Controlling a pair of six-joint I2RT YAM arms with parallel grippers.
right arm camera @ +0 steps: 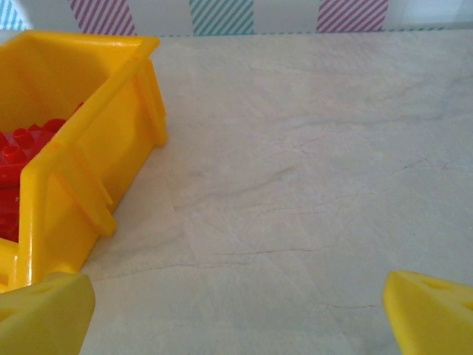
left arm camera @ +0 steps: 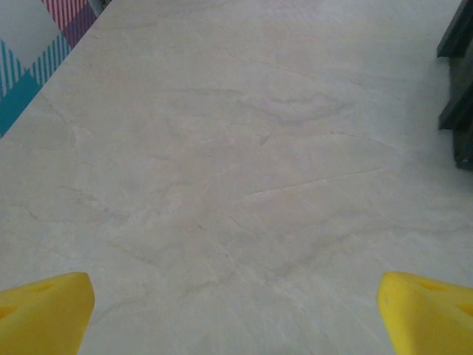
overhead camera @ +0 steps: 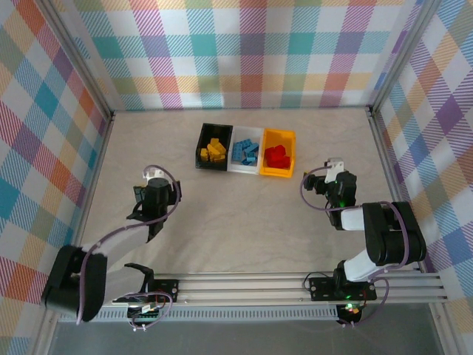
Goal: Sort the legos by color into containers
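Three joined containers stand in a row at the back of the table. The black bin (overhead camera: pixel 200 148) holds yellow legos (overhead camera: pixel 214 151), the white bin (overhead camera: pixel 247 131) holds blue legos (overhead camera: pixel 245 152), and the yellow-orange bin (overhead camera: pixel 280 133) holds red legos (overhead camera: pixel 277 157). My left gripper (overhead camera: pixel 153 179) hovers left of the bins, open, with bare table between its yellow fingertips (left arm camera: pixel 46 310); the black bin (left arm camera: pixel 460 89) sits at that view's right edge. My right gripper (overhead camera: pixel 330 176) is open just right of the yellow-orange bin (right arm camera: pixel 89 155), whose red legos (right arm camera: pixel 22 148) show inside.
Checked walls close the table (overhead camera: pixel 244 222) on the left, back and right. A metal rail (overhead camera: pixel 295 285) carrying the arm bases runs along the near edge. Bare table lies between both arms and in front of the bins.
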